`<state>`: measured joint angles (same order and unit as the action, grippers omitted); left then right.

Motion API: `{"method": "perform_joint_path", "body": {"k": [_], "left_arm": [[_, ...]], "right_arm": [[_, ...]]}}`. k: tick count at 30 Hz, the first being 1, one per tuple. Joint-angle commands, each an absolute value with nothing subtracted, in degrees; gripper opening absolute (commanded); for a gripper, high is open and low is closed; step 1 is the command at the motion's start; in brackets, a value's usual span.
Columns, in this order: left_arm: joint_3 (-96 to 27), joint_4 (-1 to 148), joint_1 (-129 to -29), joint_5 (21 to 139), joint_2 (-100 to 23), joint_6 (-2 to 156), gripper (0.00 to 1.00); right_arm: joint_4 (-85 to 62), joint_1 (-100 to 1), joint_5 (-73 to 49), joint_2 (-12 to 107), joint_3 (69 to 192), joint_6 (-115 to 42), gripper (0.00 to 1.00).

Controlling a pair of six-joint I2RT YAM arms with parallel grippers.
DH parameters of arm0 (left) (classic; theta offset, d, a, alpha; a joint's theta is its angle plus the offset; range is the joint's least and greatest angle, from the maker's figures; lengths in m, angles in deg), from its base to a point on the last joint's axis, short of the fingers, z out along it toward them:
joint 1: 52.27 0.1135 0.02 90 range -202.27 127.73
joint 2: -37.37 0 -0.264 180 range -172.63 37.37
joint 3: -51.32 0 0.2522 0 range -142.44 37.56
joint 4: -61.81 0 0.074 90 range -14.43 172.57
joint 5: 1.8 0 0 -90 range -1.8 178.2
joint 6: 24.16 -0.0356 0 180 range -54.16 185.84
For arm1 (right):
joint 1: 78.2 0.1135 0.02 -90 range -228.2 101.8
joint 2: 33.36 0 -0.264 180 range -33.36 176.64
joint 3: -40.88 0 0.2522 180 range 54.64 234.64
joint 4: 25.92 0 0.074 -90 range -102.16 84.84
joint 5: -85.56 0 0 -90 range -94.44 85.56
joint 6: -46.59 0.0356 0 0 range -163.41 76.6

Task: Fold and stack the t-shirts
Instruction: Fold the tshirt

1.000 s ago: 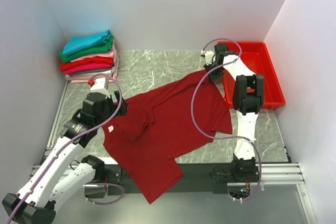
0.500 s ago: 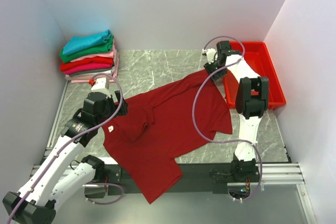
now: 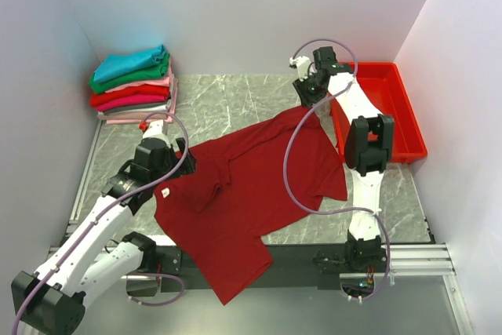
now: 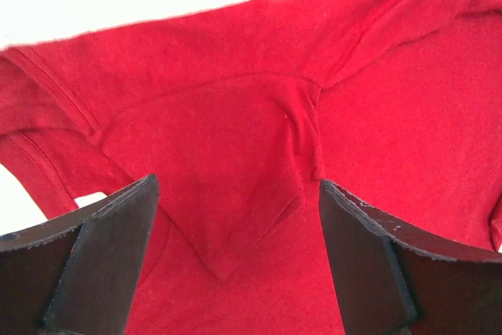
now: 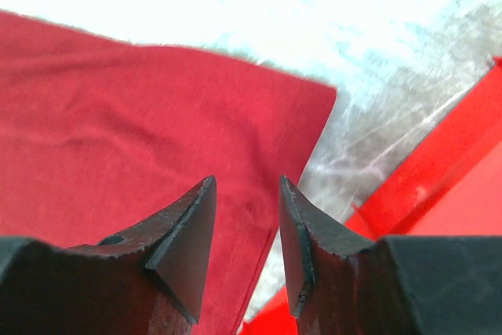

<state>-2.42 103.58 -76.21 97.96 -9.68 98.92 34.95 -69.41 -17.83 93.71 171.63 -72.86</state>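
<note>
A large dark red t-shirt (image 3: 243, 186) lies spread and rumpled on the marble table, with its white neck label (image 3: 166, 192) at the left. One part hangs over the near edge. My left gripper (image 3: 185, 164) is open and empty above the shirt's left part; in the left wrist view its jaws (image 4: 235, 256) stand wide over a folded flap of the shirt (image 4: 235, 154). My right gripper (image 3: 306, 95) is open and empty, just above and behind the shirt's far corner (image 5: 298, 107). A stack of folded t-shirts (image 3: 133, 82) sits at the back left, teal on top.
A rigid red plastic tray (image 3: 391, 115) stands at the back right, close beside the right arm; its edge shows in the right wrist view (image 5: 439, 186). White walls close in the left, back and right sides. Bare marble table (image 3: 227, 103) lies between the stack and the right gripper.
My right gripper has moved back and left, away from the shirt's far corner, which stays on the table. My left gripper has shifted slightly farther onto the shirt.
</note>
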Motion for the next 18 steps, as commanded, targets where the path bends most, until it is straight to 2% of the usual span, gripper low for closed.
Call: {"method": "perform_joint_path", "body": {"k": [1,5,11,18], "left_arm": [[-1.5,100.4,-75.9,96.2,-9.9,102.6,0.88],[-1.6,100.7,-75.9,96.2,-9.9,102.3,0.88],[-1.3,100.3,-75.9,95.2,-9.9,102.2,0.88],[-1.5,100.3,-75.8,94.8,-10.1,102.1,0.88]], "right_arm": [[36.4,-69.7,-15.0,97.2,175.6,-71.4,0.45],[38.1,-69.8,-14.9,98.6,175.1,-73.0,0.45],[36.9,-69.7,-16.6,92.3,167.2,-79.1,0.52],[40.7,-69.8,-15.2,96.7,171.9,-81.7,0.54]]}}
